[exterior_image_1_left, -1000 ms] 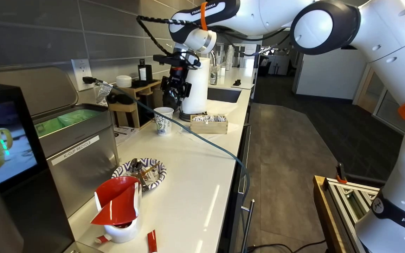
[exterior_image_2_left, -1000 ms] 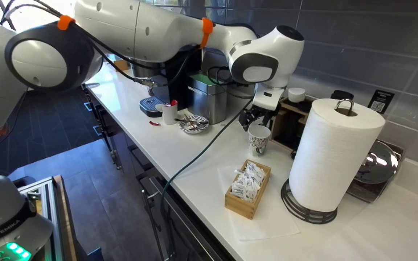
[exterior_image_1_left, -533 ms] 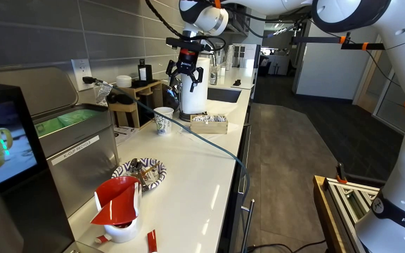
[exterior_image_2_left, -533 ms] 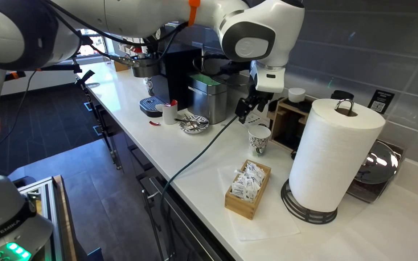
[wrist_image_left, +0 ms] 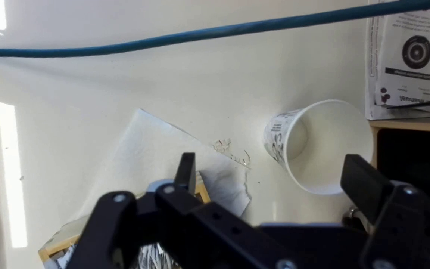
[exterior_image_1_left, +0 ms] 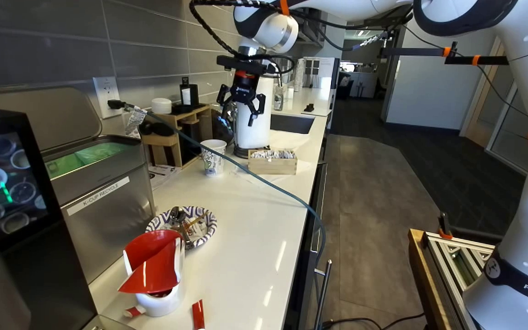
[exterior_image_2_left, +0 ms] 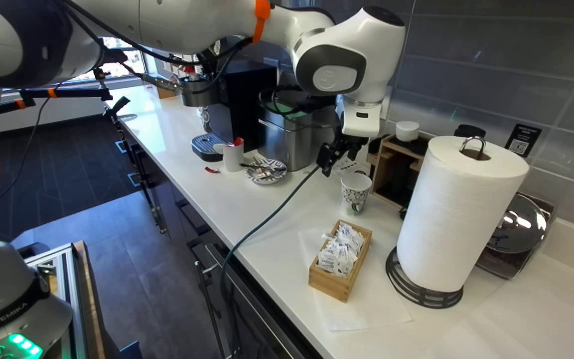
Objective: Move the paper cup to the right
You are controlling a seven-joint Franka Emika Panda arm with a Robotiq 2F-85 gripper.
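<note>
Gripper: hangs above the counter, directed downward.
Fingers: spread apart, a wide gap between them in the wrist view.
Cup: white with dark print, upright on the counter, mouth up, lower than the gripper and apart from it in both exterior views; in the wrist view one finger overlaps its rim by line of sight.
Cable: blue-green; passes in front of the cup in an exterior view and spans the upper part of the wrist view.
Shelf: wooden, just beside the cup, toward the tiled wall.
Box: wooden, near the cup, holding white packets; stands on a paper sheet.
Roll: white paper towel, upright on a black stand, near the box.
Plate: patterned, well apart from the cup, bearing metal utensils.
Mug: white, just beside the plate, a red piece seated in its mouth.
Red strip: lies on the counter near the mug.
Bin: metal, near the plate, lid standing open, green liner inside; front label reads "K-CUP RECYCLE".
Screen: lit, beside the bin.
</note>
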